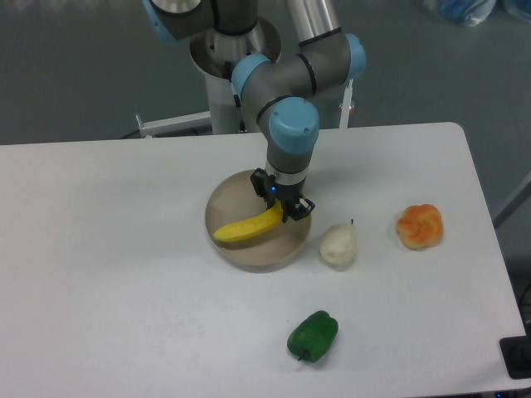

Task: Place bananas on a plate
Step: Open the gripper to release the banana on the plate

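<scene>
The gripper (283,211) is clamped on the right end of the bananas (247,227), which stretch leftward across the plate (236,251); whether the fruit touches the dish or hangs just above it is hard to tell. Right of the plate on the tabletop (99,265) sits a pale pear (338,245).

A robot arm reached down over a white table (124,249), its gripper (284,209) closed on the right end of a yellow banana (246,227) lying across a round tan plate (259,253). A pale pear (338,245) stood just right of the plate, with an orange lumpy fruit (420,225) farther right. A green bell pepper (313,336) lay nearer the front edge.
</scene>
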You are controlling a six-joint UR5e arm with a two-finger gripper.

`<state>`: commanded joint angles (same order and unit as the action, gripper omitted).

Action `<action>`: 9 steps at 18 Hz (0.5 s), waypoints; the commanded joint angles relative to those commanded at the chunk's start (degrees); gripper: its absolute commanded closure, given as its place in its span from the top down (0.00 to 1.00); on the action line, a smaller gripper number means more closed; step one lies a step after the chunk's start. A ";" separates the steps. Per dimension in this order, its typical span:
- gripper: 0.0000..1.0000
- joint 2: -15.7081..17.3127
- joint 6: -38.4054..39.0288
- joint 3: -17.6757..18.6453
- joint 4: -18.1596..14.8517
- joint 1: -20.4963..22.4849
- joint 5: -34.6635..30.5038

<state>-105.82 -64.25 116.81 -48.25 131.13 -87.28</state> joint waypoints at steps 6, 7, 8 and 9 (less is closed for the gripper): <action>0.18 -0.35 -2.02 0.61 0.09 0.62 -0.35; 0.19 -0.44 -2.02 0.62 0.09 0.62 -0.35; 0.19 -0.44 -2.02 0.70 0.09 0.62 -0.44; 0.19 -0.44 -2.02 0.53 0.09 0.70 -0.44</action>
<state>-106.26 -66.27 117.34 -48.16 131.84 -87.71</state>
